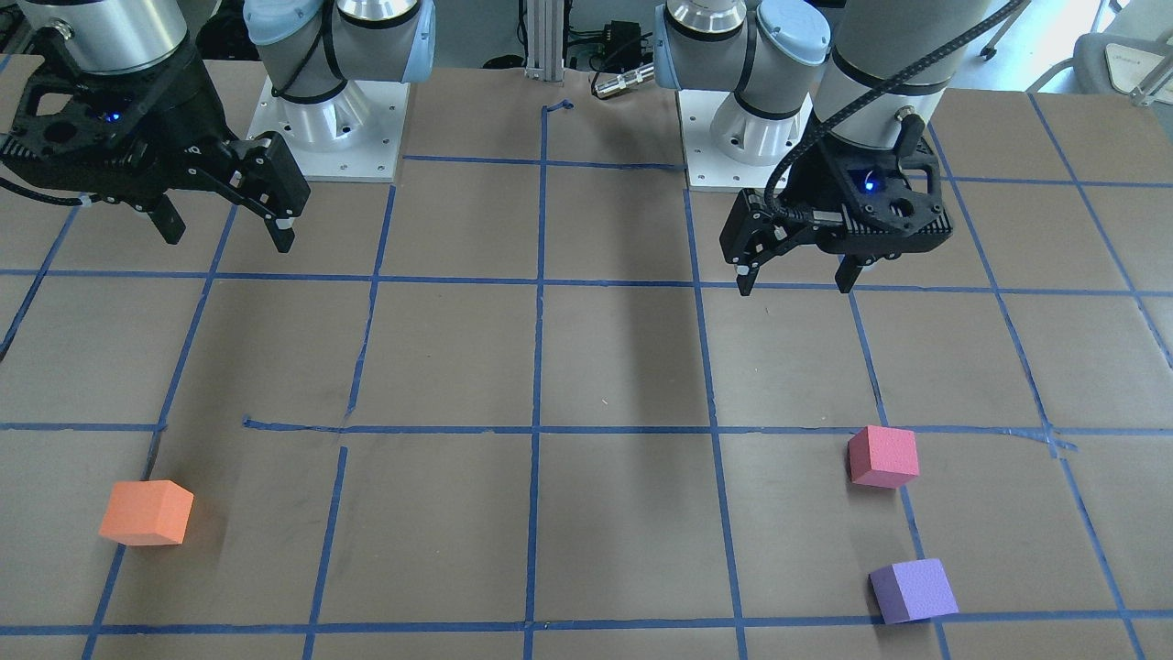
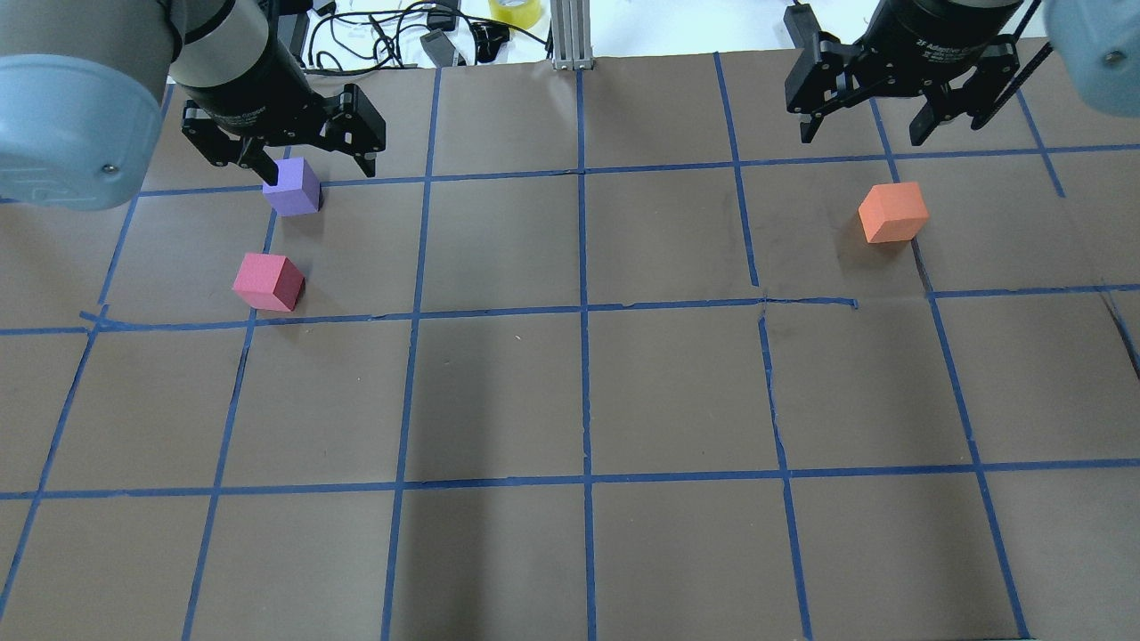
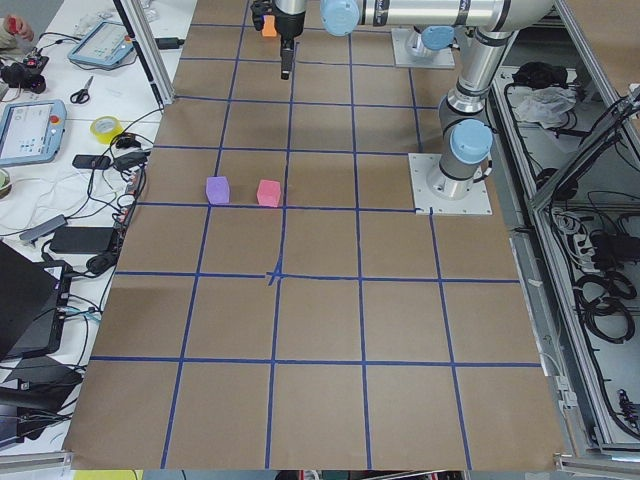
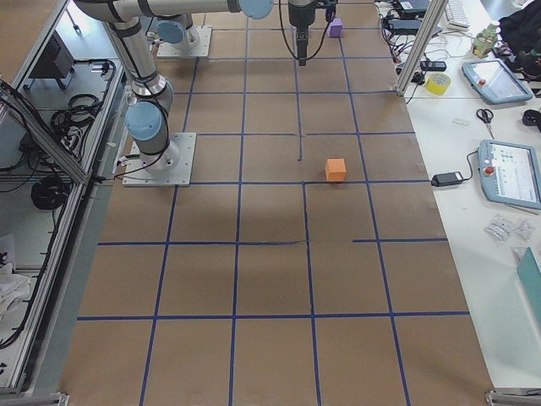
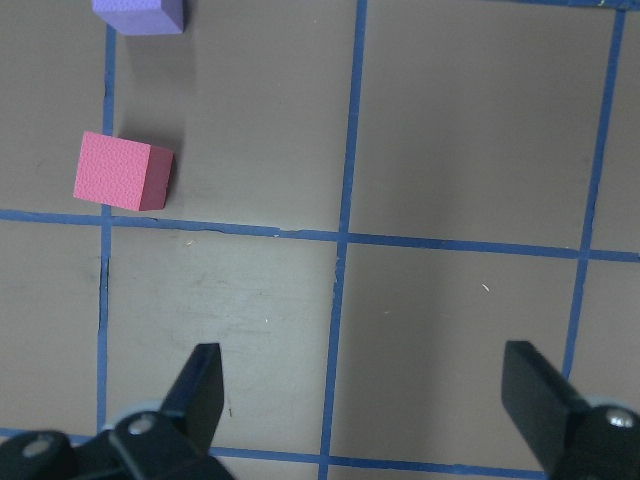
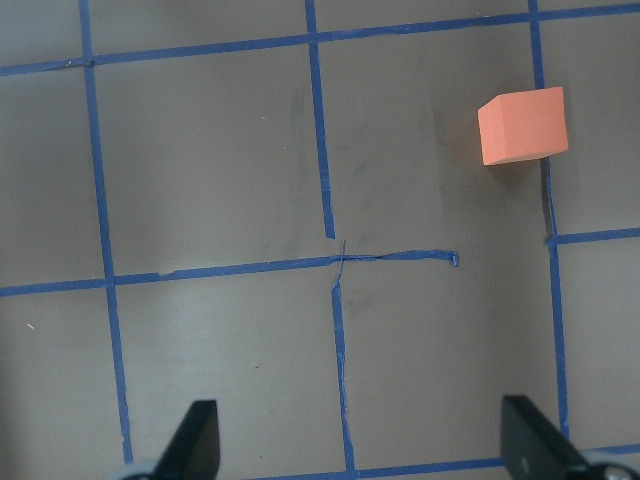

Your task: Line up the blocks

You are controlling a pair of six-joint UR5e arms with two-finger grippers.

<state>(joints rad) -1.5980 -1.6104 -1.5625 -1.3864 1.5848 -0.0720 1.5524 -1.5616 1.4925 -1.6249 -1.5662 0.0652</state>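
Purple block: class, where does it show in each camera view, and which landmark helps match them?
Front-facing: purple block lower right.
Overhead: purple block upper left.
Exterior left: purple block left of centre.
Exterior right: purple block at top edge.
Left wrist: purple block cut off at top left.
Right wrist: not in it.
Landmark: pinkish-red block beside it, unseen only in exterior right and right wrist.

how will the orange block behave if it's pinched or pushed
The orange block looks like matte foam, so probably light and slightly squashy when pinched. Flat faces resting on the table suggest it would slide, not roll. Its matte surface likely isn't slippery.
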